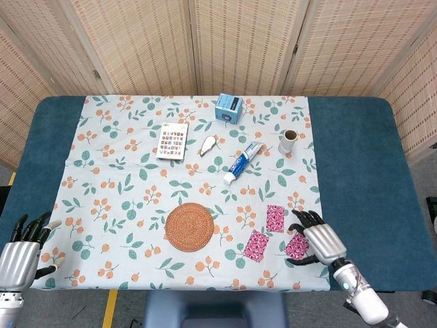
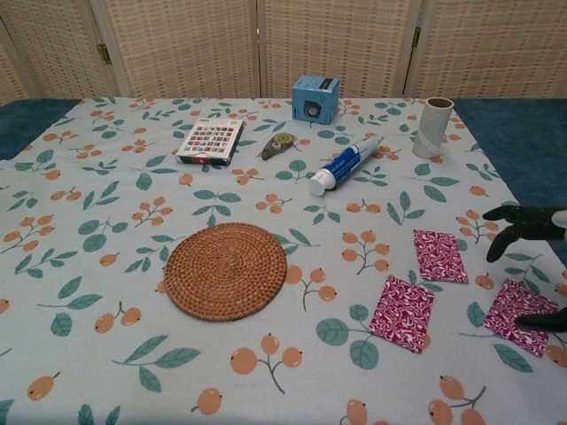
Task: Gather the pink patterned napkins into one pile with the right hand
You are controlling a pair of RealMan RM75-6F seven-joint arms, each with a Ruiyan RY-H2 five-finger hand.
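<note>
Three pink patterned napkins lie apart at the front right of the floral cloth: one [image 2: 440,256] furthest back, one [image 2: 402,312] nearer the front, one [image 2: 523,316] at the right. The same three show in the head view [image 1: 275,218], [image 1: 257,245], [image 1: 298,244]. My right hand [image 1: 319,239] hangs over the rightmost napkin with fingers spread and nothing held. In the chest view the right hand [image 2: 532,221] is cut by the right edge, its thumb over that napkin's right side. My left hand [image 1: 20,246] rests open at the front left, off the cloth.
A round woven mat [image 2: 226,270] lies left of the napkins. Further back are a toothpaste tube [image 2: 344,165], a blue box [image 2: 315,98], a cardboard roll [image 2: 432,127], a patterned card pack [image 2: 210,141] and a small tape dispenser [image 2: 282,144]. The table's front edge is close.
</note>
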